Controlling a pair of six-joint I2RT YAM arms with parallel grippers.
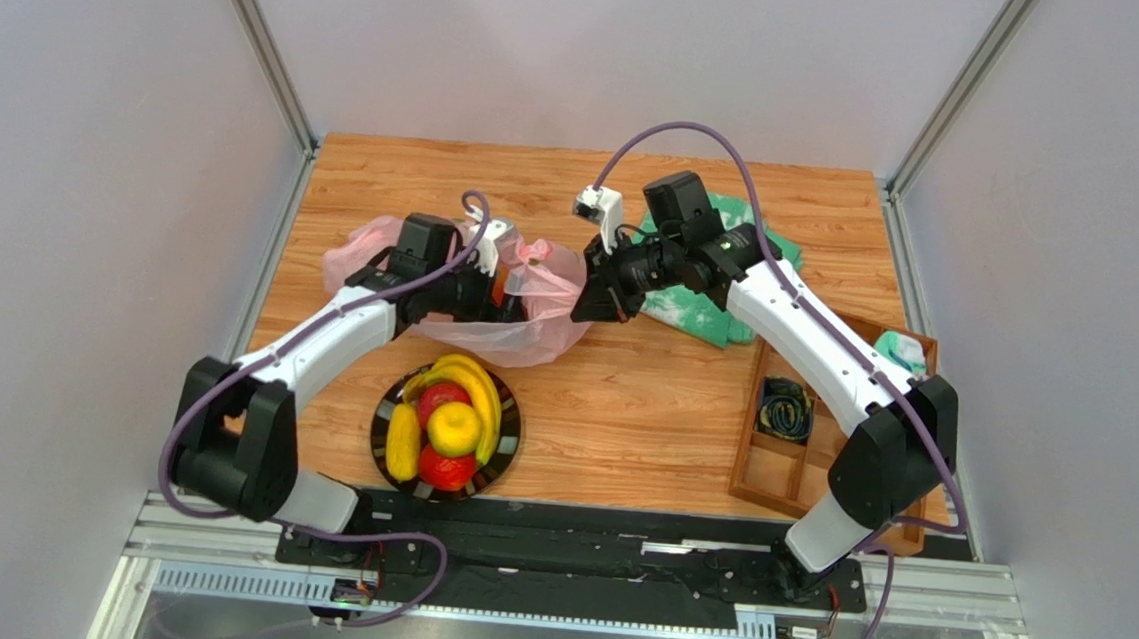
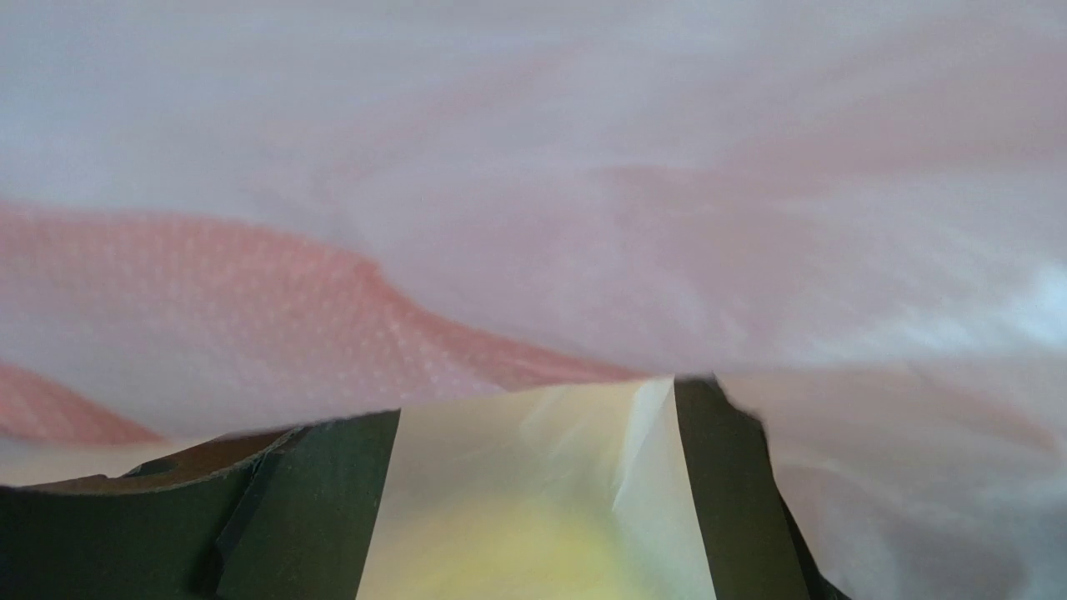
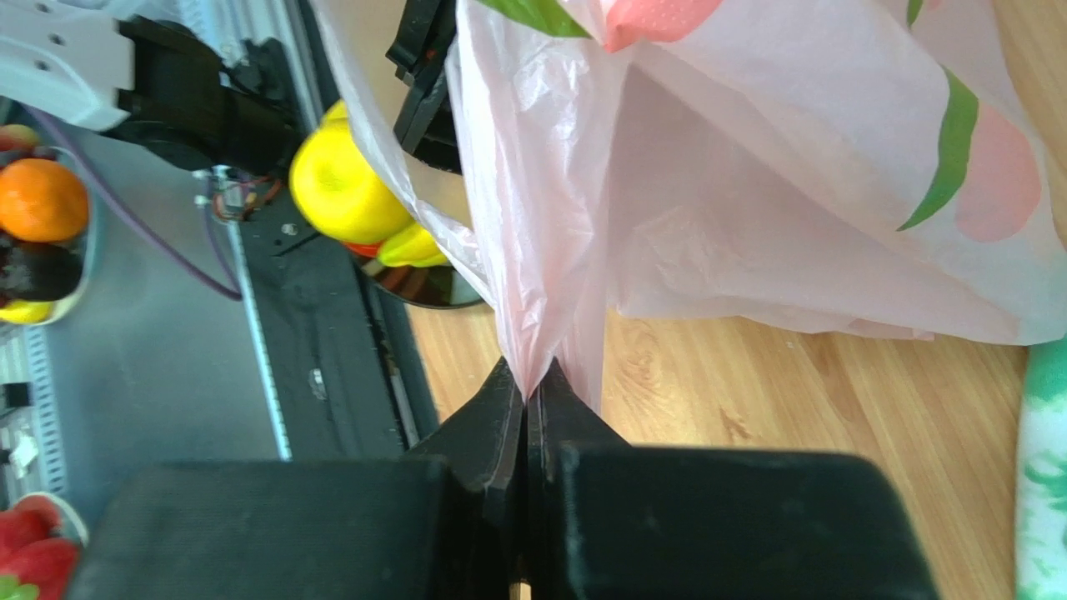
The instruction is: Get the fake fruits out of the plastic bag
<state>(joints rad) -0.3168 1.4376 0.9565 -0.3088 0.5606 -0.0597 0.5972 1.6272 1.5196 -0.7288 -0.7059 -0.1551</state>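
Note:
The pink plastic bag (image 1: 546, 318) lies crumpled on the wooden table, left of centre. My left gripper (image 1: 498, 294) reaches inside it. In the left wrist view its dark fingers (image 2: 313, 500) stand apart with pale bag film in the gap between them, something yellow showing blurred through it, and pink film is all around. My right gripper (image 1: 592, 303) is shut on the bag's right edge and holds it up; the right wrist view shows the film (image 3: 701, 188) pinched between its closed tips (image 3: 536, 390). Bananas (image 1: 475, 388), a lemon (image 1: 452, 429) and red apples (image 1: 445, 469) lie on a black plate (image 1: 511, 433).
A folded green-and-white cloth (image 1: 704, 314) lies behind my right gripper. A wooden divided tray (image 1: 799, 471) with a coiled cable sits at the right edge. The plate stands near the table's front edge, just in front of the bag. Off the table, a bowl holds an orange (image 3: 38, 200).

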